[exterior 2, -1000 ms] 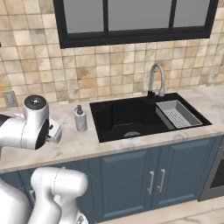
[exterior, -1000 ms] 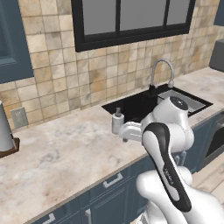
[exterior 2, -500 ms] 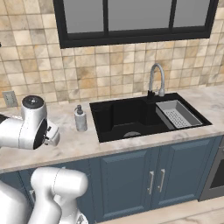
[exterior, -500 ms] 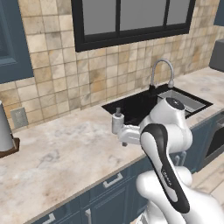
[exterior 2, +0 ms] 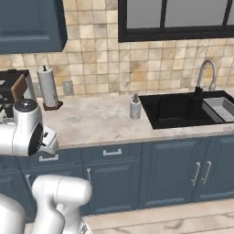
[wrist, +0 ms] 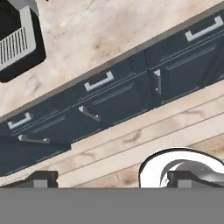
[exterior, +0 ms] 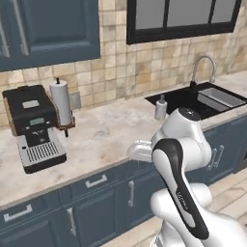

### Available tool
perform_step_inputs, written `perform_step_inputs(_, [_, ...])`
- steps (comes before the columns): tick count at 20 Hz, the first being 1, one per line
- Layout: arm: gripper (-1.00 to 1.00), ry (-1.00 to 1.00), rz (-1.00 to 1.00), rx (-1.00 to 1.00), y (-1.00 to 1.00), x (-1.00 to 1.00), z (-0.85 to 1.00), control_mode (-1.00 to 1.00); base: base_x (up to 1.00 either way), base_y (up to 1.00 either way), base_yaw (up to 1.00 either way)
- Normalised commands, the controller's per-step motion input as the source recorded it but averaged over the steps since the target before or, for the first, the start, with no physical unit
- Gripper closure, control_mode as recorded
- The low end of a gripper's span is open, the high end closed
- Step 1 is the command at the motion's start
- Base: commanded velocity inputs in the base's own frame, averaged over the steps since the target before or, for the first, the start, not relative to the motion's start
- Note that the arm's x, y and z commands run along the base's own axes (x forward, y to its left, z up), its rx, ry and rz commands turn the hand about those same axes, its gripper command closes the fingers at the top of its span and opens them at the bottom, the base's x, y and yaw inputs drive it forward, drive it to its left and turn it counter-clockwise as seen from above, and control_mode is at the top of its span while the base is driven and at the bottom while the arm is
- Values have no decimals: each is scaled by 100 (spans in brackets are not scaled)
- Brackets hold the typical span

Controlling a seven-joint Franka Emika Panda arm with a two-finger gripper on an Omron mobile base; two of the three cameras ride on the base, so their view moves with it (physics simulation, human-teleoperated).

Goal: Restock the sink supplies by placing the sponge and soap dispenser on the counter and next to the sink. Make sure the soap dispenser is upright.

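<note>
The soap dispenser stands upright on the beige counter, just left of the black sink. The sponge is out of view. My gripper is open with nothing between its fingertips. It points down past the counter's front edge at the blue drawers and the wooden floor. It hangs well left of the dispenser and the sink.
A black coffee machine and a paper towel roll stand at the counter's left. The chrome faucet and grey drainer tray are at the sink. Drawer handles jut from the cabinets.
The whole picture has shifted: the base has driven left along the counter, so the sink now lies to the right and the coffee machine has come into view. The gripper stays open.
</note>
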Motion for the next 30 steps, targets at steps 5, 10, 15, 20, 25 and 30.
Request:
perform_step_inputs(5, [-100,0,0,0,0,0,0,100,-100,97,38])
perform_step_inputs(10, [-100,0,0,0,0,0,0,100,-90,100,42])
perform_step_inputs(15, [-100,0,0,0,0,0,0,100,-51,100,43])
perform_step_inputs(20, [-100,0,0,0,0,0,0,100,-18,100,41])
perform_step_inputs(25, [-100,0,0,0,0,0,0,100,5,100,33])
perform_step_inputs(30, [-100,0,0,0,0,0,0,100,74,100,10])
